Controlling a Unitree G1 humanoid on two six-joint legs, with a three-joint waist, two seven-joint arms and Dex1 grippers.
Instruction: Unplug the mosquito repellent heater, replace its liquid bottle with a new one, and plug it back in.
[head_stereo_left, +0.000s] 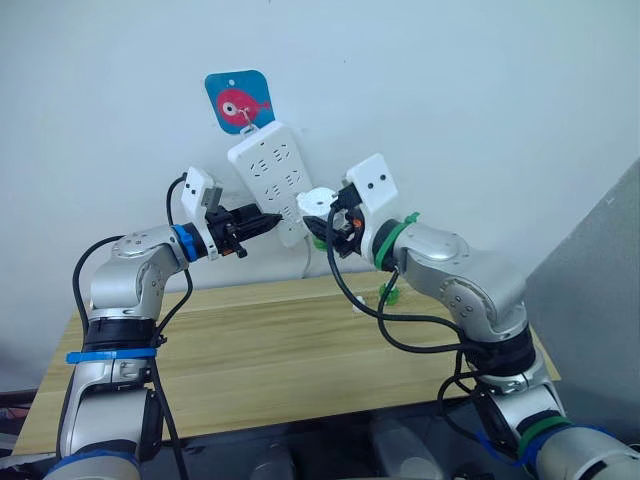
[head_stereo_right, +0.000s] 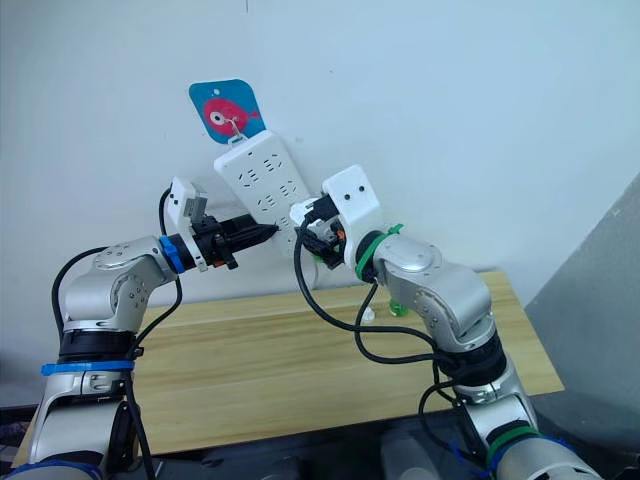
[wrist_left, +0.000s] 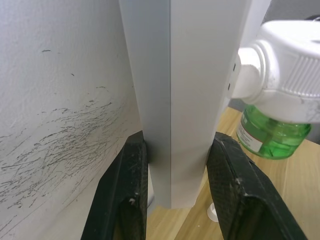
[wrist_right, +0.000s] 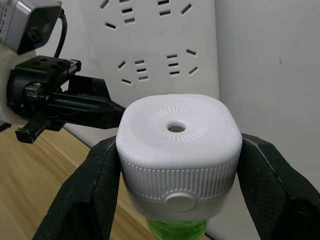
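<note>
- While my left gripper (wrist_left: 175, 200) clamps the power strip (head_stereo_left: 272, 180) at centre frame,
- my right gripper (wrist_right: 175, 175) grasps the heater (wrist_right: 179, 150), green bottle (wrist_left: 270, 137) beneath.

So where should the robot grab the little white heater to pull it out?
By its two ribbed side walls, as the right gripper does now: one finger on each side of the heater, coming from the vented front. The sides are flat and grooved, so the fingers shouldn't slip. The green bottle hanging below looks rounder and smoother. The left gripper clamps the strip steady.
</note>
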